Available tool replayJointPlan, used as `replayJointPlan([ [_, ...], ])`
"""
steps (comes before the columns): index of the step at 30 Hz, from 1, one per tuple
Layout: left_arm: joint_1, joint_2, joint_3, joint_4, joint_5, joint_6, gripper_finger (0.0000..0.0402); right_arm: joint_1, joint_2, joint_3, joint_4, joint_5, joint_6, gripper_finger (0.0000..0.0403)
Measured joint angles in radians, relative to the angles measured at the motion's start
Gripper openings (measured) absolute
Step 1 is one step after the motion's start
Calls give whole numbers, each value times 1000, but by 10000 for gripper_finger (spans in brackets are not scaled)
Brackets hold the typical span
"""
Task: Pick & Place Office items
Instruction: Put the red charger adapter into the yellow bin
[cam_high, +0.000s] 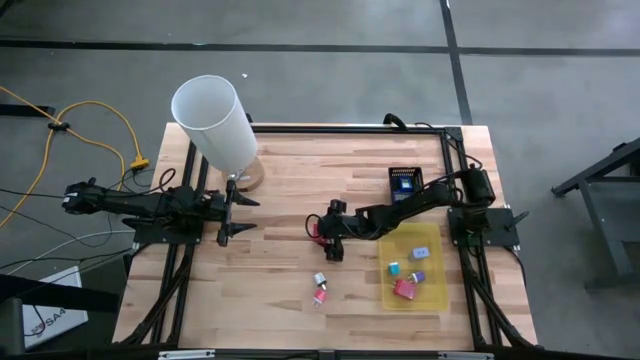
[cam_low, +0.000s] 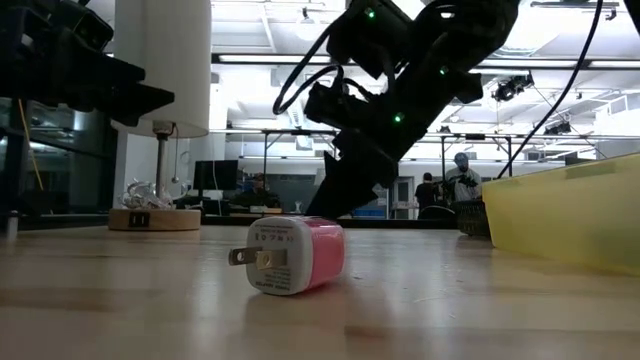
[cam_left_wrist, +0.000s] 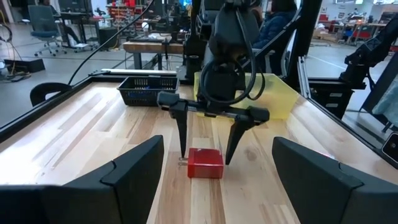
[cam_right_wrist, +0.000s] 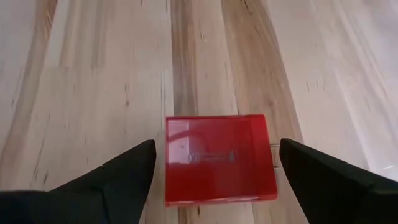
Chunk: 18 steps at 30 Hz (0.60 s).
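While your right gripper (cam_left_wrist: 206, 158) hangs spread wide with a finger either side of the red charger block (cam_right_wrist: 219, 158) lying mid-table just left of the yellow tray (cam_high: 432, 296), you're squarely over it, the open left gripper (cam_high: 236, 213) much farther off.

Two black, matte, six-joint arms on black frames | left gripper (cam_high: 232, 212): two long, tapered, pointed black fingers on a crossbar | right gripper (cam_left_wrist: 206, 152): slim wedge fingers under a bulky dark wrist | looped black cables along the links | small green lights glowing on the right arm's housing
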Motion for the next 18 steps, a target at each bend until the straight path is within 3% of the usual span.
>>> replayJointPlan([
  [11,0,0,0,-1,0,0,293,0,0,0,-1,0,-1,329],
  [18,0,0,0,-1,0,0,293,0,0,0,-9,-18,1,303],
])
